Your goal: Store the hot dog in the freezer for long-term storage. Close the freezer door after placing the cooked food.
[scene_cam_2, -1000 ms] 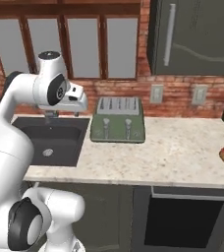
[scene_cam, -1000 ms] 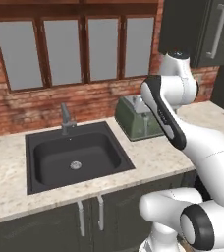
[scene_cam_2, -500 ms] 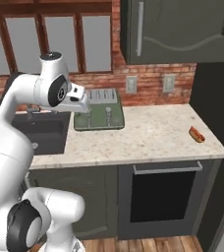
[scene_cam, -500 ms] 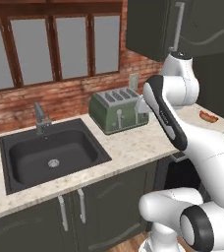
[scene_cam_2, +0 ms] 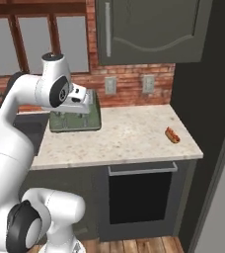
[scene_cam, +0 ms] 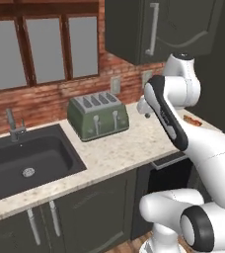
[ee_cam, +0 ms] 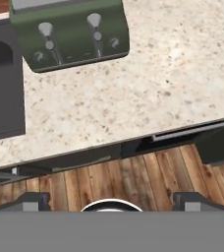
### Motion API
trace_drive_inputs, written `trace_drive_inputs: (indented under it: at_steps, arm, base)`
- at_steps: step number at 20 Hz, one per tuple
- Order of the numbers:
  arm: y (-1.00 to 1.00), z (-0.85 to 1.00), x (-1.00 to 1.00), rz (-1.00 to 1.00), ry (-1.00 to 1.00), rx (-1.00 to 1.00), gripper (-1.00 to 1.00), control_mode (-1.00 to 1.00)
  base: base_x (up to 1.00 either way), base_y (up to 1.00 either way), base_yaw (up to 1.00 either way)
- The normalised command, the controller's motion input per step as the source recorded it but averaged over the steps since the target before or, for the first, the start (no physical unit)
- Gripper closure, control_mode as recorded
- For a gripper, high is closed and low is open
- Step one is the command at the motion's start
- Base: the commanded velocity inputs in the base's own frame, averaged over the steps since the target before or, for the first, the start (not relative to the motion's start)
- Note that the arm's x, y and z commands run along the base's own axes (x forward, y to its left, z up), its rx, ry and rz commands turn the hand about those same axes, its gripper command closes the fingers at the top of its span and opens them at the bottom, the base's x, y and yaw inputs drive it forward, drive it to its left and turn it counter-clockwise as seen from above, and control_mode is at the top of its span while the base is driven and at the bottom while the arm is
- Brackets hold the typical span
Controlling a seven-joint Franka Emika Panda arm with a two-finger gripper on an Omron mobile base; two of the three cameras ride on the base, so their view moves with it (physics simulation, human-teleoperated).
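Right base view: hot dog (scene_cam_2: 172, 134) on counter (scene_cam_2: 129, 133), well apart from spread, empty gripper (scene_cam_2: 87, 101).

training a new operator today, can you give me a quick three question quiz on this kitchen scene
1. True or false: the small tan-orange hot dog lies on the speckled stone counter, near its right end.
2. What stands between the dark sink and the hot dog? A) green four-slot toaster B) kettle C) pan
3. Fill in: the robot's gripper is ____ and holds nothing.

Key: 1 true; 2 A; 3 open
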Motion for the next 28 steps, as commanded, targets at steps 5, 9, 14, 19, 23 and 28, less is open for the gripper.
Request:
trace_drive_inputs:
  at_steps: [5,9,14,19,23,28]
  arm:
    - [0.00,0.00,0.00,0.00,0.00,0.00,-1.00,1.00]
    - [0.00,0.00,0.00,0.00,0.00,0.00,-1.00,1.00]
    - [0.00,0.00,0.00,0.00,0.00,0.00,-1.00,1.00]
    - [0.00,0.00,0.00,0.00,0.00,0.00,-1.00,1.00]
    - [0.00,0.00,0.00,0.00,0.00,0.00,-1.00,1.00]
    - [0.00,0.00,0.00,0.00,0.00,0.00,-1.00,1.00]
  base:
    - [0.05,-0.44,-0.18]
    - [0.07,-0.28,-0.35]
    - [0.13,-0.26,-0.30]
    - [0.29,-0.19,-0.28]
    - [0.40,-0.21,-0.20]
    - [0.52,-0.25,-0.05]
